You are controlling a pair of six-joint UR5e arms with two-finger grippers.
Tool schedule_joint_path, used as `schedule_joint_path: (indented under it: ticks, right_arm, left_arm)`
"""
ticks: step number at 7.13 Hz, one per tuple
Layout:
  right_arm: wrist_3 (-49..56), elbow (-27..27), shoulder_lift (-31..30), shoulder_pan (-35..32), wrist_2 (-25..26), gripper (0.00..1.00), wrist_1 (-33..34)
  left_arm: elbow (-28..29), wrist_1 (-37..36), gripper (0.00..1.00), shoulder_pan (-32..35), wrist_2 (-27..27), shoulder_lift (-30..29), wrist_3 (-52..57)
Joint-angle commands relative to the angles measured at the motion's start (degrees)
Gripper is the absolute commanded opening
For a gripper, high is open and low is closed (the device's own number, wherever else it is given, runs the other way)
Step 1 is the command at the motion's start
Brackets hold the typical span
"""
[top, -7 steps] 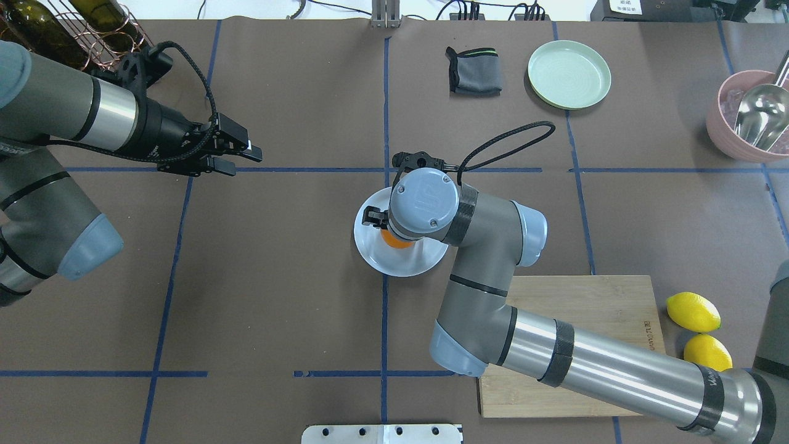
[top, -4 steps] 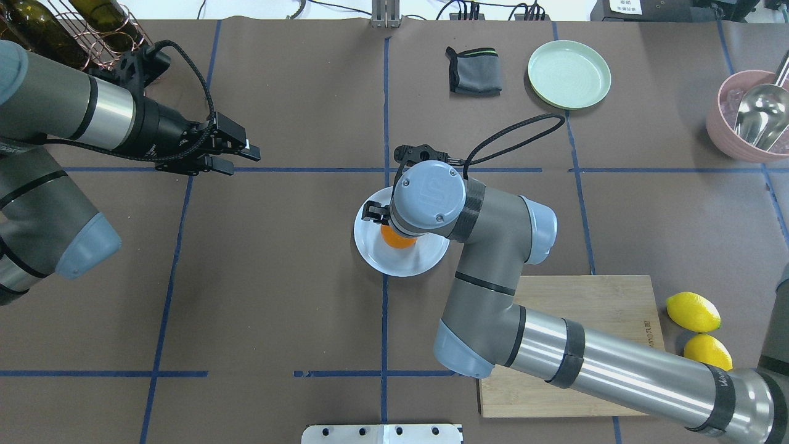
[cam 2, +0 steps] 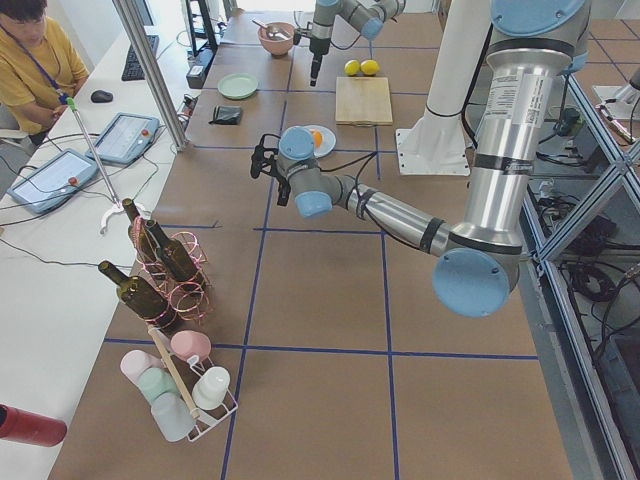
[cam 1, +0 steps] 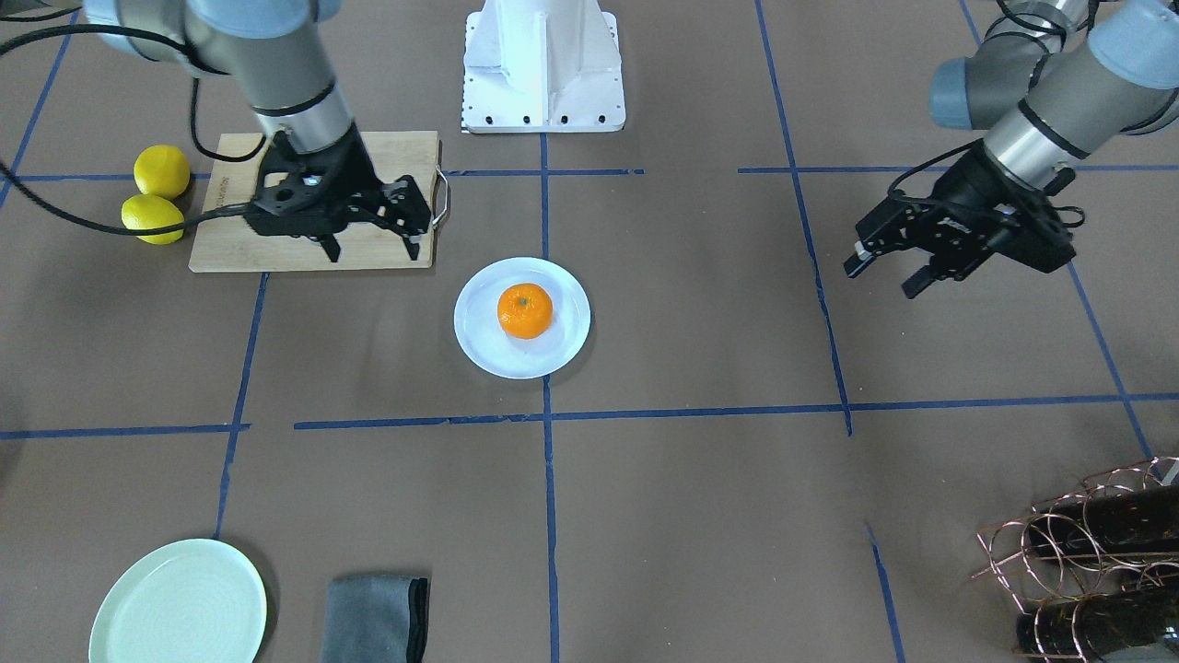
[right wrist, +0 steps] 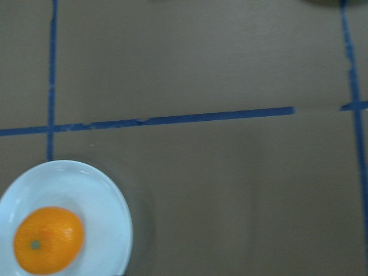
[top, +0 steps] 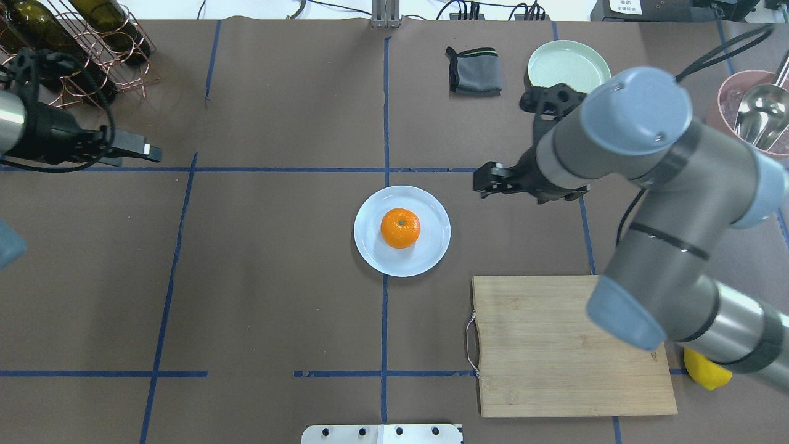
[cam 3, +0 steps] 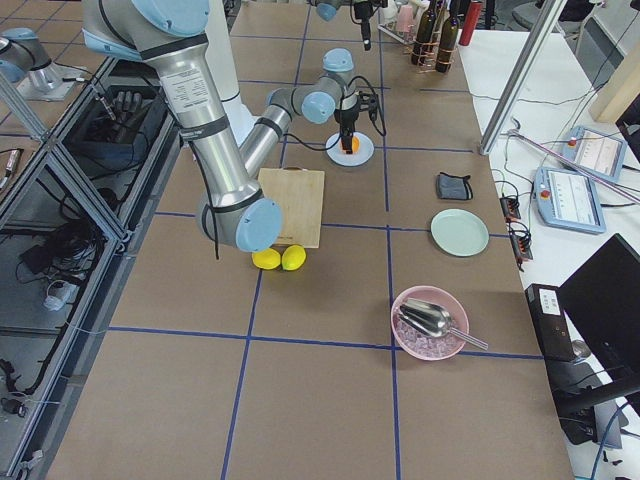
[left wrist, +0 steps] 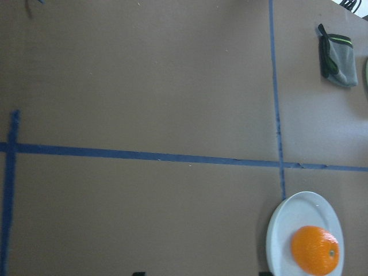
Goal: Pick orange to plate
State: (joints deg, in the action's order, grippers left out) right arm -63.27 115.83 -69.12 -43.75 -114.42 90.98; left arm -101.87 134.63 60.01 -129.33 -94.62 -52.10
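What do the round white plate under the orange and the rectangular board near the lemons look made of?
The round white plate: glazed ceramic or melamine, can't tell which; smooth, faintly bluish, soft sheen on the raised rim. The rectangular board: pale wood, possibly bamboo; parallel grain lines, matte finish, with a thin wire handle that looks metal.

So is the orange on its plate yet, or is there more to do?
Done: the orange sits in the middle of the white plate. In hand: nothing; the right gripper is open and empty, away from the plate, and the left gripper is open, far off. Left: nothing that shows.
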Motion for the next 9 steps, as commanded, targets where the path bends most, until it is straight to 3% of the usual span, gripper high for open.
schedule_joint_path:
  ticks: [1,3,4,6,7,9]
  right_arm:
    - [27.08,0.64,-12.21,-18.82,-13.58,1.00,0.51]
    - [53.57,-8.03,-17.43,-33.61,-20.02,1.00,0.95]
    - [63.61,-12.34,-18.84,-38.20,-20.31,1.00,0.95]
    - [74.84,-17.55,-19.29,-44.38,-20.49,1.00,2.87]
    - [79.05,-17.65,-19.03,-46.58,-20.49,1.00,7.41]
    - [82.35,-17.92,-18.85,-46.78,-20.23,1.00,9.66]
  left_arm:
    - [3.76,-4.51,1.00,11.82,0.04,6.37,30.60]
    - [3.78,-23.97,1.00,24.22,-0.22,5.33,55.60]
    - [3.78,-32.94,1.00,26.80,-0.48,3.76,58.92]
    - [3.00,-40.74,1.00,27.00,-7.57,6.54,59.84]
    - [2.38,-46.77,1.00,27.00,-9.52,5.86,60.18]
    - [2.72,-48.76,1.00,27.09,-8.23,5.59,73.27]
